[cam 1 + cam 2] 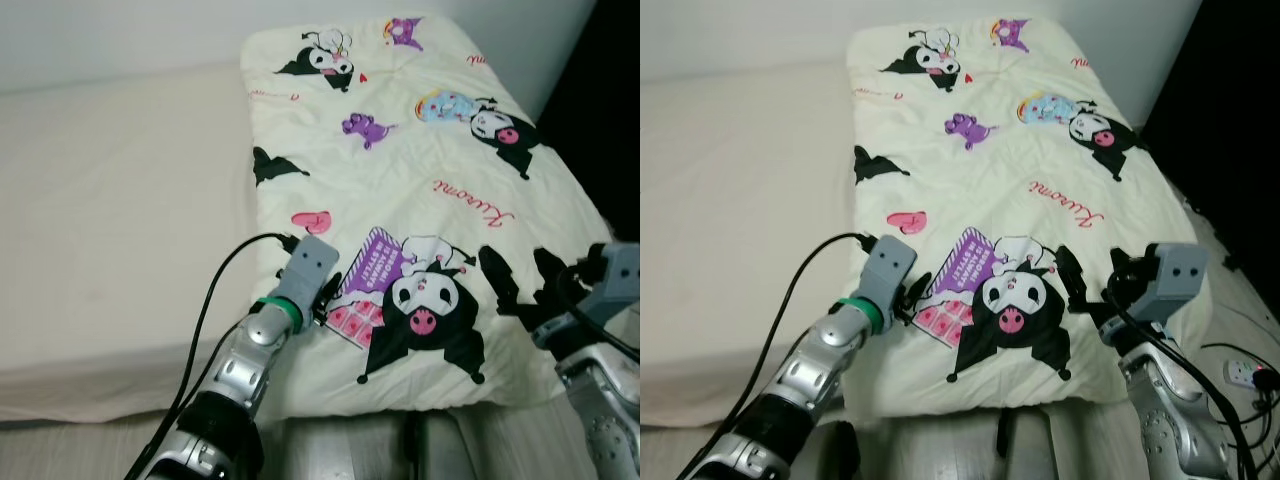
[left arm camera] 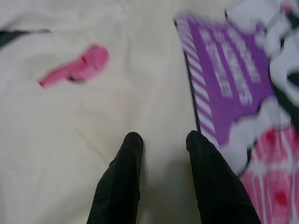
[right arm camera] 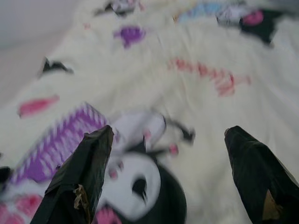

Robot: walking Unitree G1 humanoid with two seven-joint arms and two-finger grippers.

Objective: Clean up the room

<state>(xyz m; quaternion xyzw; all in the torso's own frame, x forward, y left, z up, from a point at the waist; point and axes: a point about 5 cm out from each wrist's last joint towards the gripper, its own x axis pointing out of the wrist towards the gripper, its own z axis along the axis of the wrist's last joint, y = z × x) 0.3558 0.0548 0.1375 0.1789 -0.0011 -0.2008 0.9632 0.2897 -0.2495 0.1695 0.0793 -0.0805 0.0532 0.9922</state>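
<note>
A cream blanket [image 1: 420, 150] printed with black, purple and pink cartoon figures lies spread flat over the right part of a bed. My left gripper [image 2: 163, 140] rests low over its near left part, beside a purple striped print [image 2: 224, 88]. Its black fingers [image 2: 121, 177] stand a little apart with only flat fabric between them. My right gripper [image 1: 1095, 275] hovers over the blanket's near right part, open wide with nothing between its fingers [image 3: 88, 172]. A black cable [image 1: 215, 290] runs along the left arm.
The bare beige mattress [image 1: 120, 200] stretches to the left of the blanket. A white wall runs behind the bed. A dark area [image 1: 610, 100] lies to the right. Pale floor [image 1: 350, 440] shows below the bed's near edge, with a white power strip [image 1: 1240, 372] and cables at right.
</note>
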